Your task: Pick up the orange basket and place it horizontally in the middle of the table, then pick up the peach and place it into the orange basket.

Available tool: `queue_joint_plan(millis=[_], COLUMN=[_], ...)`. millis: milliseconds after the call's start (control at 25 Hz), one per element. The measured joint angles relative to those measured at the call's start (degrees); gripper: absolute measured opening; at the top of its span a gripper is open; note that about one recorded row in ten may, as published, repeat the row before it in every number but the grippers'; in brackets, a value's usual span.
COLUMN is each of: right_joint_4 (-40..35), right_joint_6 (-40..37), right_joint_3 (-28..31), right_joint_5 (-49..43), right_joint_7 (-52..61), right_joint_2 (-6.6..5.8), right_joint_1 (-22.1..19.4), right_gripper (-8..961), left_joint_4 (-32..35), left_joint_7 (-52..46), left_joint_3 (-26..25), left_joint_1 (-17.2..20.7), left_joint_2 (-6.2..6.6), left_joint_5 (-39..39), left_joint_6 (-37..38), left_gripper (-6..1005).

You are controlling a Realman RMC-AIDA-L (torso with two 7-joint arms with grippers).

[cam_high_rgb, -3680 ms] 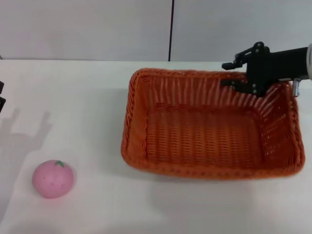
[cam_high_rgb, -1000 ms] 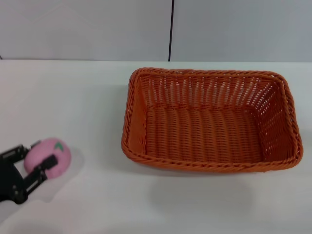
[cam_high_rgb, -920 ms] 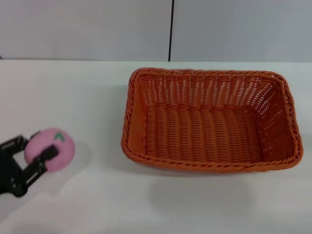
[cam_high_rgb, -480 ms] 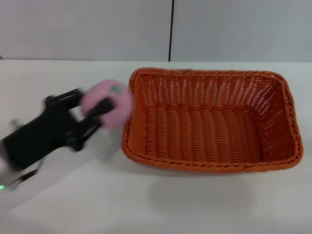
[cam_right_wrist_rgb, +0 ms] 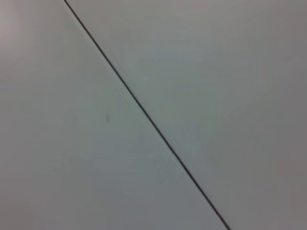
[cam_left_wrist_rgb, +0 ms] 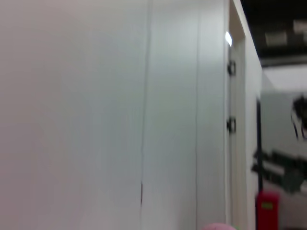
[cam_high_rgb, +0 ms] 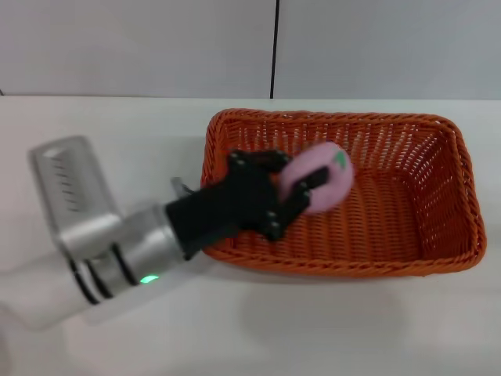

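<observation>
1. Basket first: the orange basket (cam_high_rgb: 344, 196) lies flat on the table (cam_high_rgb: 117, 117), its long side running left to right, somewhat right of the tabletop's middle in the head view.
2. The left arm reaches in from the lower left, crossing over the basket's left rim.
3. The left gripper (cam_high_rgb: 301, 188) hangs over the inside of the basket, its black fingers pinching the peach (cam_high_rgb: 319, 188).
4. The peach is pink with a small green leaf on top, held above the woven floor near the basket's middle, not touching the weave.
5. The left wrist view shows mostly a pale wall, with a sliver of the pink peach (cam_left_wrist_rgb: 218, 226) at one edge.
6. The right gripper is a blur at the right edge of the left wrist view.
</observation>
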Motion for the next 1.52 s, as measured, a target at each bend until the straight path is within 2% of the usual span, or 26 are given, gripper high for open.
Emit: queue_joint_plan(millis=[160,320,520,800,880,1160,1280,1320,1360,1400,1480,1520], right_joint_4=[-0.3,-0.8,-2.5,-5.3,-6.0,-7.0,-6.6,-6.3,-6.0,-5.7,-4.9,-4.3], right_joint_6=[0.0,0.8,1.9,3.9,3.8,2.9,3.1,3.4,3.8,4.0,4.2,4.2], right_joint_3=[0.0,0.0,0.1,0.1,0.1,0.7,0.9,0.9,0.9,0.9,0.8,0.7], right_joint_5=[-1.7,-1.9,-1.9,-1.9,-1.9,-1.8,-1.5,-1.5,-1.5,-1.6,-1.6,-1.6], right_joint_7=[0.0,-0.7,-2.3,-3.3,-3.4,-3.3,-3.3,-3.4,-3.5,-3.8,-5.2,-6.7], right_joint_2=[-0.12,-0.17,-0.28,-0.41,-0.46,-0.27,-0.16,-0.13,-0.12,-0.12,-0.11,-0.08], right_joint_1=[0.7,1.9,3.2,3.7,3.5,1.9,1.5,1.4,1.4,1.5,1.5,1.6], right_gripper=[565,565,565,564,564,564,564,564,564,564,564,565], left_joint_4=[-5.3,-6.8,-8.5,-9.8,-8.8,0.9,2.3,4.0,8.9,10.4,10.8,12.6], left_joint_7=[3.8,4.2,4.4,4.7,4.7,1.6,1.3,0.7,-2.6,-4.4,-5.0,-6.8], left_joint_3=[-4.1,-5.4,-8.1,-14.4,-16.4,-28.3,-29.7,-31.4,-37.3,-39.6,-40.3,-43.3], left_joint_1=[0.7,0.9,1.4,6.8,9.3,17.5,18.1,18.8,20.6,21.2,21.4,21.9], left_joint_2=[-0.04,-0.03,-0.10,0.56,0.83,1.04,1.06,1.06,1.09,1.13,1.15,1.33], left_joint_5=[0.3,0.6,0.7,0.7,0.7,0.5,0.4,0.2,0.1,0.1,0.1,0.0], left_joint_6=[8.6,11.3,12.0,8.0,5.3,-6.9,-7.9,-8.8,-10.2,-10.3,-10.3,-10.2], left_gripper=[247,230,466,755,829,829,829,829,829,829,829,829])
